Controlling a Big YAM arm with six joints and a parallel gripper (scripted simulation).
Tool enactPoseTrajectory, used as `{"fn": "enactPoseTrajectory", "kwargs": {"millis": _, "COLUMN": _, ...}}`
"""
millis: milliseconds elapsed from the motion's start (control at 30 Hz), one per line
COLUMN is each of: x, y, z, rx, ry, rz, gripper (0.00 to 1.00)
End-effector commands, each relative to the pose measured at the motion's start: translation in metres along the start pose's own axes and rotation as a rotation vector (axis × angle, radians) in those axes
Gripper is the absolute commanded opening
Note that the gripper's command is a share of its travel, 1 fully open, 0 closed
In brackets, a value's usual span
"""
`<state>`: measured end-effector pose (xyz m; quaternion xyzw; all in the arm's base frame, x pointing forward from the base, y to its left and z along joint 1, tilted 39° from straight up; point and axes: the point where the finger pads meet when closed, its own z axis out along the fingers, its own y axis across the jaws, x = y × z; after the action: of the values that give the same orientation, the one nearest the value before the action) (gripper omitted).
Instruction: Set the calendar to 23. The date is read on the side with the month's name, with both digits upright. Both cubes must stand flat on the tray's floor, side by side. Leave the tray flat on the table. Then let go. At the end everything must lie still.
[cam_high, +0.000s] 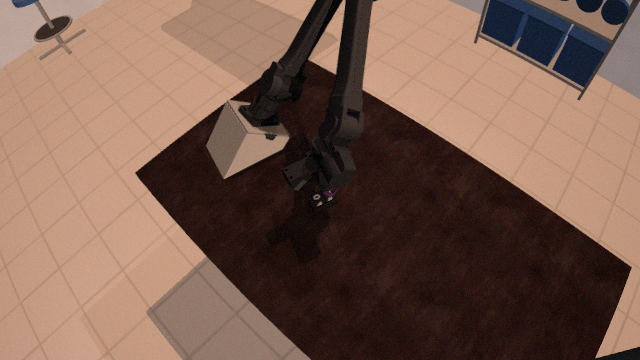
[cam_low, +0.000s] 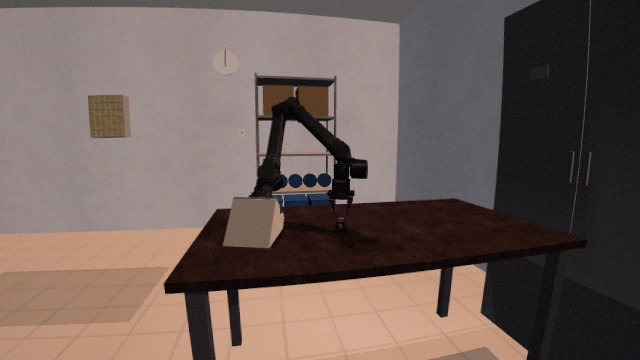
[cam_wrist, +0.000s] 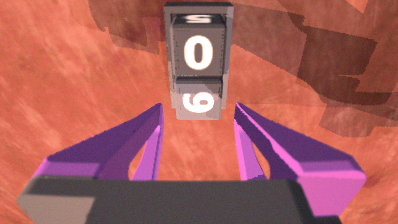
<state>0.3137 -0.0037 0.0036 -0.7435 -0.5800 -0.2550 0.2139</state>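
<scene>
The dark calendar tray (cam_wrist: 198, 6) (cam_low: 340, 228) is on the table. In the wrist view one dark cube (cam_wrist: 198, 52) (cam_high: 316, 197) sits between its walls, a 0 upright on top and another digit partly seen on its far side. The other cube (cam_wrist: 198, 102) is beside it at the tray's near end, paler, a 6 or 9 lying sideways on top; its near edge reaches past the visible walls. The month's name is not legible. My gripper (cam_wrist: 198, 111) (cam_low: 341, 217) is open, empty, its purple fingertips apart on either side of the near cube's line, apparently above it.
The arm's pale wedge-shaped base (cam_high: 255, 152) (cam_low: 250, 222) stands on the dark table (cam_high: 425, 225) (cam_low: 400, 240), to the left of the tray in the exterior view. The arm's shadow falls across the table around the tray.
</scene>
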Motion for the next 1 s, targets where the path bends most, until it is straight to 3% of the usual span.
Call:
{"fn": "enactPoseTrajectory", "kwargs": {"millis": 0, "x": -0.0052, "y": 0.0055, "z": -0.0018, "rx": -0.013, "ry": 0.001, "rz": 0.001, "gripper": 0.46}}
{"fn": "enactPoseTrajectory", "kwargs": {"millis": 967, "x": -0.0055, "y": 0.0088, "z": -0.0033, "rx": -0.018, "ry": 0.000, "rz": -0.002, "gripper": 0.46}}
